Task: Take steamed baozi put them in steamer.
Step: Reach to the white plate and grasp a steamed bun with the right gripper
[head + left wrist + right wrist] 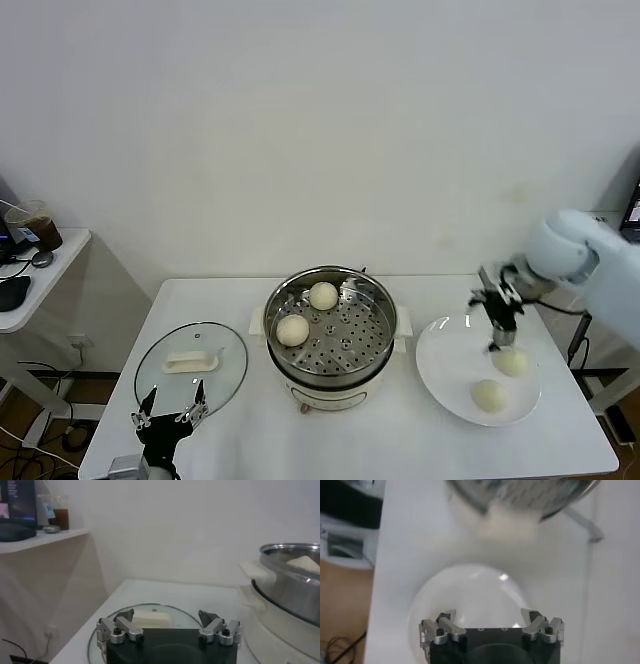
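A glass lid [191,365] lay on the table [340,445] at nine o'clock of the steamer [330,322], and the left gripper [170,412] hung idle over the lid's near edge, its jaws spread wide on nothing. A side shelf [35,275] with a cup stood off the table at ten o'clock. Two buns sat on the steamer's pierced tray, one [323,295] at twelve o'clock and one [293,330] at nine. At three o'clock of the steamer lay a white plate [445,375] bearing two more buns, one [513,362] toward the far side and one [489,396] nearer. The right gripper [497,330] hovered just above the farther one, jaws open wide and empty in its wrist view over the plate [470,595]. Bare table ran along the near edge. The right arm was cut off by the frame edge.
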`<state>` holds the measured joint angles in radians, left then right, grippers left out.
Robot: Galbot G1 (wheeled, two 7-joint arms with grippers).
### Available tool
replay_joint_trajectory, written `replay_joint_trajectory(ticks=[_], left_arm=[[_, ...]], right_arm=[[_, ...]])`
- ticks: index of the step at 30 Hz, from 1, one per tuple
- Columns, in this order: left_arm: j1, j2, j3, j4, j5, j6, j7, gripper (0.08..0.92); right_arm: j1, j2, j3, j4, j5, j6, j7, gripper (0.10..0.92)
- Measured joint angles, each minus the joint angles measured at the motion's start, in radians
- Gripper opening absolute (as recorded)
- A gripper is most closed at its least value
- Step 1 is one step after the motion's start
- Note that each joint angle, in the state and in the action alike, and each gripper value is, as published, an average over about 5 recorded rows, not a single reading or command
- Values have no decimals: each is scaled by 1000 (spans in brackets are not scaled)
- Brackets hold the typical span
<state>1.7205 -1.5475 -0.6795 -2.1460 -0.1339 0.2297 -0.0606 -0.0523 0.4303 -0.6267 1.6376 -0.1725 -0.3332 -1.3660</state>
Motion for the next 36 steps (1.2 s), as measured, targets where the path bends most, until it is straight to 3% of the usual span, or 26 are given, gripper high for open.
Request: replay_joint_trajectory(ticks=[16, 36], left_arm=[[1, -10, -8, 28, 16, -3, -1, 823], [-16, -9, -9, 60, 16, -3, 0, 823]], right_arm=[[-231, 35, 135, -75, -162, 50, 9, 823], [-298, 129, 157, -179, -214, 61, 22, 823]])
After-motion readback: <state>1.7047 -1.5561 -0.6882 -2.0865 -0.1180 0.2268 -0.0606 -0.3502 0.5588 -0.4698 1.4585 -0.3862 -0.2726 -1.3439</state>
